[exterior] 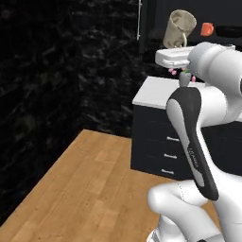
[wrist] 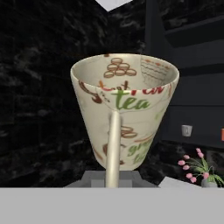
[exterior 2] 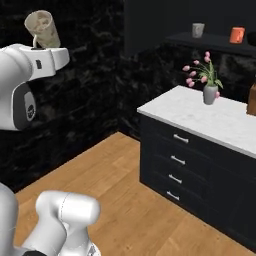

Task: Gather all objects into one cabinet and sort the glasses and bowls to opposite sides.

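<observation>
- Item held: cream mottled cup [wrist: 124,111], printed with "tea" lettering, pinched in my jaws; my gripper [exterior: 178,46] carries it high in the air, tilted, mouth up and back toward the arm.
- Position: the cup is well above the floor and short of the desk [exterior 2: 220,120], with the dark cabinet shelf [exterior 2: 210,42] still well apart from it.
- Already on that shelf: grey mug [exterior 2: 198,30] and orange mug [exterior 2: 236,35], standing apart from each other. The black bowl is there too, just right of the orange mug.
- On the desk, not mine to move: vase of pink tulips [exterior 2: 210,92]; the wooden block [exterior 2: 251,100] at the edge.
- Risk, tilt: the cup leans in my grip; set down at this angle, it could tip on the shelf.
- Risk, collision: swinging in low could brush the tulips; coming in wide could knock the grey mug.
- Risk, grip: I judge the hold narrow, near the handle; a sharp move might let the cup rotate or slip.
- Risk, sorting: it should land beside the mugs, leaving the far side for the bowl.
</observation>
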Robot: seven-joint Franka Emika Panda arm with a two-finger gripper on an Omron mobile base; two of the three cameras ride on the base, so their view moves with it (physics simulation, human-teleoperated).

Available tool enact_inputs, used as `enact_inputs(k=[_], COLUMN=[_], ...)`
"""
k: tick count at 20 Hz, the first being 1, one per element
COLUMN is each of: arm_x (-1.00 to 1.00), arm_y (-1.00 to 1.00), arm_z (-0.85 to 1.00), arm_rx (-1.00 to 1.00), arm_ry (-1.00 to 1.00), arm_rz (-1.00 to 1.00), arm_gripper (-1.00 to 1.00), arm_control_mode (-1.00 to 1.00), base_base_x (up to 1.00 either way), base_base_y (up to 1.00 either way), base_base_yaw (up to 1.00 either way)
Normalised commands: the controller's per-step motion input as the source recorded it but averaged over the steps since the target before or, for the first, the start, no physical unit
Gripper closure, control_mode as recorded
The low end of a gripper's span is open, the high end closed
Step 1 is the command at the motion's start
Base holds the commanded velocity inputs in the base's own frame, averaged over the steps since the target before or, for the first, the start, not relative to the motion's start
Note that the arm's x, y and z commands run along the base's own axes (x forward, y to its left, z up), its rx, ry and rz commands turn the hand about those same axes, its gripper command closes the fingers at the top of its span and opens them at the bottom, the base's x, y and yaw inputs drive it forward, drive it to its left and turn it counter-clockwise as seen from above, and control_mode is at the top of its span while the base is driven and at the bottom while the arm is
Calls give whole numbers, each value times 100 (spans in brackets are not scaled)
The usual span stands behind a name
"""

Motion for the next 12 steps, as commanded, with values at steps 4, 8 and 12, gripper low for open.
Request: enact_inputs(k=[4, 8, 12], arm_x=[0, 0, 0], arm_y=[0, 0, 0], arm_z=[0, 0, 0], arm_rx=[0, 0, 0], arm_ry=[0, 0, 0], arm_rz=[0, 0, 0], arm_gripper=[100, 100, 100], arm_control_mode=[100, 100, 100], base_base_x=[54, 53, 46], base_base_y=[-53, -59, -15], base_base_yaw=[-55, -57, -42])
